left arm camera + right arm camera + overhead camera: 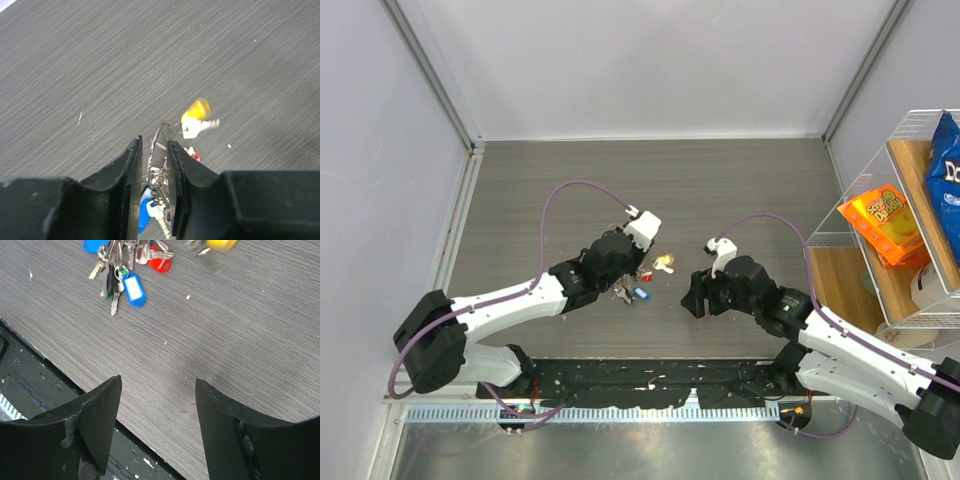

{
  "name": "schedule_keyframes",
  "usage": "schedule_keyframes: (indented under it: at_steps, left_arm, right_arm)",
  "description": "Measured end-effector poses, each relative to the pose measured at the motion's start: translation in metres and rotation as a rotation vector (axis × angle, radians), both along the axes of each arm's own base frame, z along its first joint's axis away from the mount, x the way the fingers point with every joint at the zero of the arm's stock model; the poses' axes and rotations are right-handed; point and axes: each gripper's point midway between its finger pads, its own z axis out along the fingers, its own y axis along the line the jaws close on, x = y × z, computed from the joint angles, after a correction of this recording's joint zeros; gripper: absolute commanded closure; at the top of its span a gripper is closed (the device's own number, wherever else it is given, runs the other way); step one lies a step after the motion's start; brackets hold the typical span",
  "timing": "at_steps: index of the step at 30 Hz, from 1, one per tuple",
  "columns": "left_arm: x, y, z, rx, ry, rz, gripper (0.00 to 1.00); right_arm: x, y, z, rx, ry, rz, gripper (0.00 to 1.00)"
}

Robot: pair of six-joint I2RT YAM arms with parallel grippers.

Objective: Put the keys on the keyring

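Keyring [159, 134] upright between fingers of left gripper [154, 141], over table [740, 180]; keys [117, 265] bunched at it.

Left arm stretched forward, gripper tilted down over keyring. Jaws narrowly apart (clamping or loose: cannot tell).

Right arm bent, right gripper [157, 385] to right of keyring, well apart from it. Jaws spread wide, nothing between.

Count:
- one keyring
- one yellow key [196, 112] (blurred) just beyond keyring
- one red head [160, 262]
- two blue pieces [135, 290]
- silver blades tangled, number unclear

At the right edge of the top view, the blue bag [946, 165] bears large white letters that begin "DO"; the rest is cut off. The orange packet [882, 226] beside it carries print too small to read.
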Motion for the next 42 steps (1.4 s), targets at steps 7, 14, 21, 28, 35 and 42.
schedule_keyframes:
  at_steps: [7, 14, 21, 28, 35, 42]
  left_arm:
    - [0.013, -0.005, -0.016, 0.014, 0.044, 0.026, 0.61]
    - [0.011, -0.009, -0.011, -0.008, 0.051, 0.007, 0.42]
    - [-0.002, -0.001, 0.044, -0.134, -0.028, -0.023, 0.0]
    - [-0.024, 0.022, 0.09, -0.217, -0.085, -0.042, 0.0]
    - [-0.051, 0.052, 0.104, -0.247, -0.082, -0.045, 0.0]
    - [-0.071, 0.076, 0.106, -0.266, -0.082, -0.048, 0.0]
  right_arm:
    - [0.0, 0.0, -0.011, -0.038, 0.026, 0.004, 0.31]
    - [0.004, 0.002, -0.016, -0.077, 0.049, 0.005, 0.2]
    - [0.025, 0.004, 0.001, -0.123, 0.02, -0.05, 0.05]
    - [0.053, 0.008, 0.048, -0.115, -0.083, -0.128, 0.05]
    - [0.081, 0.012, 0.07, -0.155, -0.121, -0.216, 0.05]
    - [0.098, 0.006, 0.085, -0.192, -0.164, -0.294, 0.05]
